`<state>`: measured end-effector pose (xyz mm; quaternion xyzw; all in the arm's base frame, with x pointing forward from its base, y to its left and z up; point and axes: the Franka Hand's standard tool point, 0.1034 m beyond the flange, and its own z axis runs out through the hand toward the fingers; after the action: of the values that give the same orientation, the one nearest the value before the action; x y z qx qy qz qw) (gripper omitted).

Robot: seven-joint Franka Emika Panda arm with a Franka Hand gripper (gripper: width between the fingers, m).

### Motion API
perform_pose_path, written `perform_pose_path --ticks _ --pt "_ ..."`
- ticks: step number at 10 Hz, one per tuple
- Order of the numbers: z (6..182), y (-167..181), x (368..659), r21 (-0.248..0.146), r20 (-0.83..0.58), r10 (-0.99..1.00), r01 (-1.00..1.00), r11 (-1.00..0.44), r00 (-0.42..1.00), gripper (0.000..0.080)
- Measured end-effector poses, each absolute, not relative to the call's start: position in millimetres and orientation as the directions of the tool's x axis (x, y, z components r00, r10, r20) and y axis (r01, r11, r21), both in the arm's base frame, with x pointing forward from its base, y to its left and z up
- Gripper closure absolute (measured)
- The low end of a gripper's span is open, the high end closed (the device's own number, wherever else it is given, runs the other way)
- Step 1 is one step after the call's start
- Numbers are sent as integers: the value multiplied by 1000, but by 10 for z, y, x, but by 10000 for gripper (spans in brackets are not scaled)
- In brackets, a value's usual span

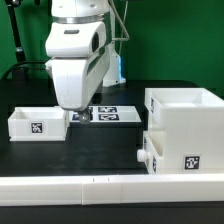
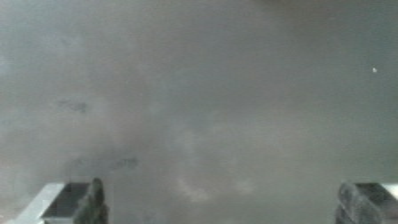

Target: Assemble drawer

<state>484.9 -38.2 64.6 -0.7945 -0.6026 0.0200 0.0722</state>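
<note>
White two-finger gripper (image 1: 76,111), fingers spread, apparently empty; small white open-topped box (image 1: 20,125) at nine o'clock, large white cabinet frame (image 1: 180,125) at three.

My pincer (image 2: 222,205) hangs over a dull grey surface (image 2: 196,90) that fills everything ahead of me, too blurred for me to say what it is. My two fingers (image 2: 75,203) stand wide apart, only their dark tips showing, with that same grey between them. Well beyond one fingertip sits a tiny bright speck (image 2: 374,68). Faint darker smudges (image 2: 71,102) mottle the grey ahead of the other.
</note>
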Motion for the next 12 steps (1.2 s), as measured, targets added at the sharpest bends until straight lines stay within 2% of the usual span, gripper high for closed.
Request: perform_pose_path --ticks 3,4,7,8,12 --pt "644 -421 4832 -135 52 952 946 -294 303 150" --pt "651 -540 4762 -109 46 937 934 -340 347 150" --pt "738 -869 4541 -34 32 794 795 -606 607 150" --pt "713 -896 4487 -36 27 707 708 -705 706 150" --pt "706 -875 4496 -45 18 523 524 -851 852 150"
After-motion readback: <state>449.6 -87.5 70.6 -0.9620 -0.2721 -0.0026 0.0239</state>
